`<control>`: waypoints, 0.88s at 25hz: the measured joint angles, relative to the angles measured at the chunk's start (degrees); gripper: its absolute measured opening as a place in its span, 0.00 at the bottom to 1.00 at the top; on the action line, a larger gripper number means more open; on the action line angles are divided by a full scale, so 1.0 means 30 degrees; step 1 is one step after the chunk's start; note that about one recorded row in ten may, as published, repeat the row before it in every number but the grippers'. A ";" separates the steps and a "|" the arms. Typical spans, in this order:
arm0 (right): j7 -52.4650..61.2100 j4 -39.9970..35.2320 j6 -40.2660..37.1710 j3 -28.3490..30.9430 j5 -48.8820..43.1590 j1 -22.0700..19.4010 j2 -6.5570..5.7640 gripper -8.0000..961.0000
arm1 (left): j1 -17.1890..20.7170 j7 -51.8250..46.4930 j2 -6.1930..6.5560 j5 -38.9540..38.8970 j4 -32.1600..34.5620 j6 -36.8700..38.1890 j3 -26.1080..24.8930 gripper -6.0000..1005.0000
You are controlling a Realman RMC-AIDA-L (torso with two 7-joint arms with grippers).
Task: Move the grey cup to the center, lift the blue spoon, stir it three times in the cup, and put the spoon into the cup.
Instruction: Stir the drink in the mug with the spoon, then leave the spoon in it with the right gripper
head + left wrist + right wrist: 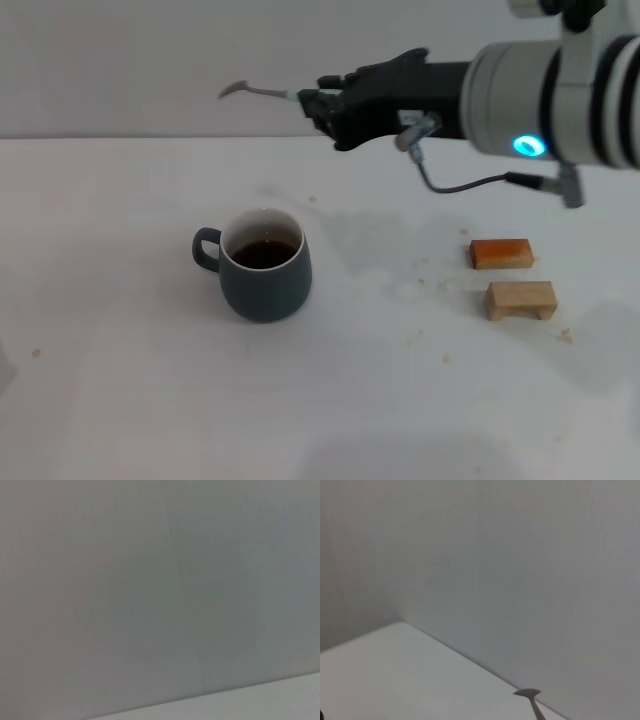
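The grey cup (264,265) stands upright on the white table, a little left of centre, with dark liquid inside and its handle to the left. My right gripper (318,104) is high above the table's far side, behind and above the cup. It is shut on the blue spoon (258,91), which sticks out level to the left with its metal bowl at the far end. The spoon's bowl also shows in the right wrist view (530,696). The left gripper is out of view.
Two small wooden blocks lie right of the cup: an orange-brown one (500,253) and a pale one (521,300) in front of it. A grey wall stands behind the table (120,400). The left wrist view shows only wall and a strip of table.
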 joint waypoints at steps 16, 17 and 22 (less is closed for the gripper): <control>0.2690 0.2318 0.8218 0.0825 -0.0625 0.2190 0.0035 0.17 | 0.0054 0.0079 -0.0005 0.0000 -0.0147 0.0004 -0.0161 0.00; 0.2804 0.2318 0.8320 0.0800 -0.0650 0.2218 0.0037 0.17 | 0.0054 0.0081 -0.0004 0.0001 -0.0121 0.0004 -0.0162 0.00; 0.2938 0.2237 0.8364 0.0786 -0.0743 0.1818 0.0044 0.17 | 0.0065 0.0085 -0.0003 0.0000 -0.0051 -0.0024 -0.0162 0.00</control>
